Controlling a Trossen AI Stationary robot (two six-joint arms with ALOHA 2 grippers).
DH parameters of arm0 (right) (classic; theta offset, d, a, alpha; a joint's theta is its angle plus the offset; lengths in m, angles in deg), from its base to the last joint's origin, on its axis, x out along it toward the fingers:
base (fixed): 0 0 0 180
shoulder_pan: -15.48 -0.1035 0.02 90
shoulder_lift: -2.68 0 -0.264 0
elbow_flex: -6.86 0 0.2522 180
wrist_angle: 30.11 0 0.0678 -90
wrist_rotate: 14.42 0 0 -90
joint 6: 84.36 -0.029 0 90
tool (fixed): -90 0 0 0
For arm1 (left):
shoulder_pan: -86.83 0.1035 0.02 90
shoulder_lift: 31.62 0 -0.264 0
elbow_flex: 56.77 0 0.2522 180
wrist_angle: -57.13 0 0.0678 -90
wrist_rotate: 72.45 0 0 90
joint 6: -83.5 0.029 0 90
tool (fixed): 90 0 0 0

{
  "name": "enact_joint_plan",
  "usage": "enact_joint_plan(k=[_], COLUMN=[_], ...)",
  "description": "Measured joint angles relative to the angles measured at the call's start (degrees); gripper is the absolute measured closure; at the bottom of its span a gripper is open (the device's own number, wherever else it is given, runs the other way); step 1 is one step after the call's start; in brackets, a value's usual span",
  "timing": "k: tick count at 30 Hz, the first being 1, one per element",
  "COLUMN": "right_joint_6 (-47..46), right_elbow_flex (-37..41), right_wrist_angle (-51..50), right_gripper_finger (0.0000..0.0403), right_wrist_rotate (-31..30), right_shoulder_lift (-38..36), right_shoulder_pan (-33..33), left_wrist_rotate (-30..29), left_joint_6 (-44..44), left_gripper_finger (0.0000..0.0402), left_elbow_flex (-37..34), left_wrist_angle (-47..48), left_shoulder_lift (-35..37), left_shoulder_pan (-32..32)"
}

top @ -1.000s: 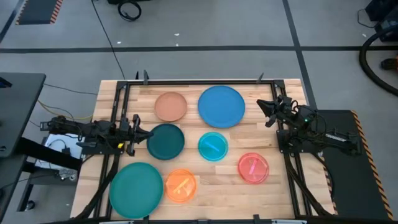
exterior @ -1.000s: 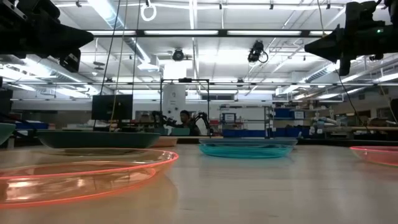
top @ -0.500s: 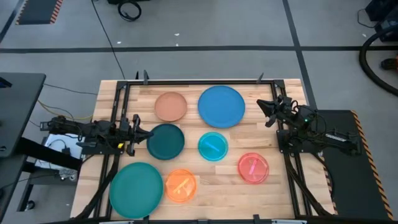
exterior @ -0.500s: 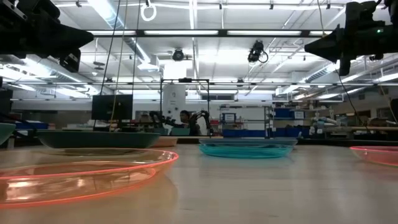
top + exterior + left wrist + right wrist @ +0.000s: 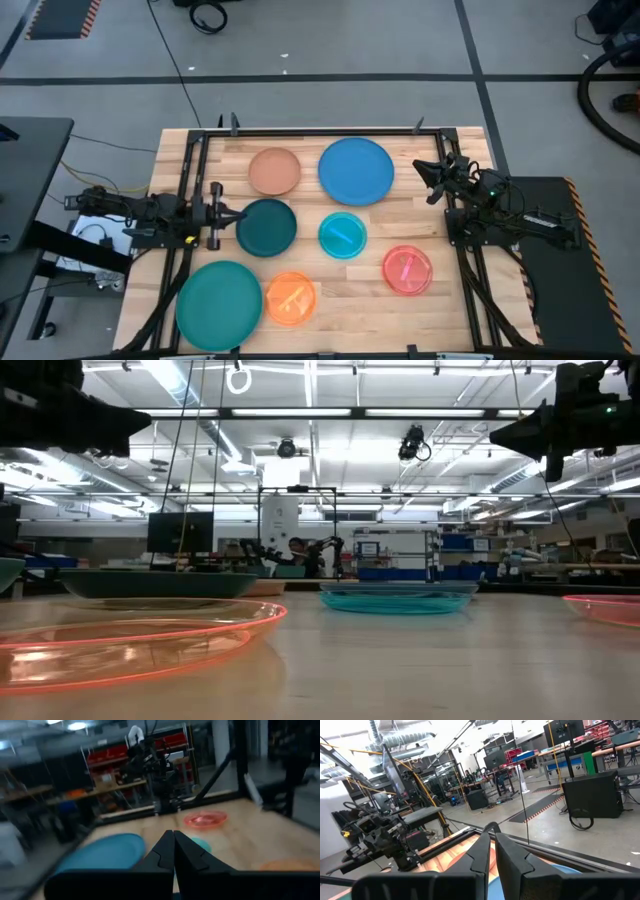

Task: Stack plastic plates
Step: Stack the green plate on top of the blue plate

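seven plastic plates lie apart on the wooden surface [image 5: 400, 225], none stacked. far row: the peach-tan plate [image 5: 274, 170] on the left, the large blue plate [image 5: 356, 170] on the right. middle row: the dark teal plate [image 5: 266, 227] on the left, the small cyan plate [image 5: 342, 235] just right of it. near row, left to right: the large teal-green plate [image 5: 218, 292], the small orange plate [image 5: 290, 299], and, a little farther back, the pink-red plate [image 5: 407, 269].

the left gripper [image 5: 235, 216] is above the left edge of the surface, pointing right, its tip just beside the left rim of the dark teal plate. its fingers are pressed together and hold nothing.

the right gripper [image 5: 419, 168] is above the far right part of the surface, pointing left, near the right rim of the large blue plate but apart from it. its fingers stand at a narrow gap and hold nothing.

in the low view both arms are raised well above the plates.
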Motion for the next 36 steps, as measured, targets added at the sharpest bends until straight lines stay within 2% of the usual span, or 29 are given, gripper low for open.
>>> enact_joint_plan(k=[3,12,21,26,31,36], right_joint_6=[0.0,0.0,-0.1,1.1,-6.0,-5.8], right_elbow_flex=[0.0,0.0,0.0,0.0,0.0,0.0], right_wrist_angle=[0.0,0.0,2.9,4.3,4.6,4.7], right_gripper_finger=[0.0365,0.0365,0.0365,0.0365,0.0365,0.0365], right_wrist_rotate=[0.0,-0.2,-1.5,3.5,4.6,12.0], right_shoulder_lift=[0.0,0.0,0.0,0.2,0.5,3.1], right_shoulder_pan=[0.0,0.0,0.0,0.0,0.0,0.0], left_wrist_rotate=[-0.1,-0.1,0.3,0.2,0.2,0.2], left_joint_6=[3.5,2.7,-20.9,-34.0,-35.7,-34.9], left_gripper_finger=[0.0395,0.0395,0.0395,0.0395,0.0395,0.0395], left_elbow_flex=[0.0,0.0,0.0,0.0,0.0,0.0], left_wrist_angle=[0.0,0.0,-0.5,-0.5,-0.5,-2.6], left_shoulder_lift=[0.0,0.0,0.0,0.0,0.0,0.0], left_shoulder_pan=[0.0,0.0,-0.1,-0.1,-0.1,-0.1])
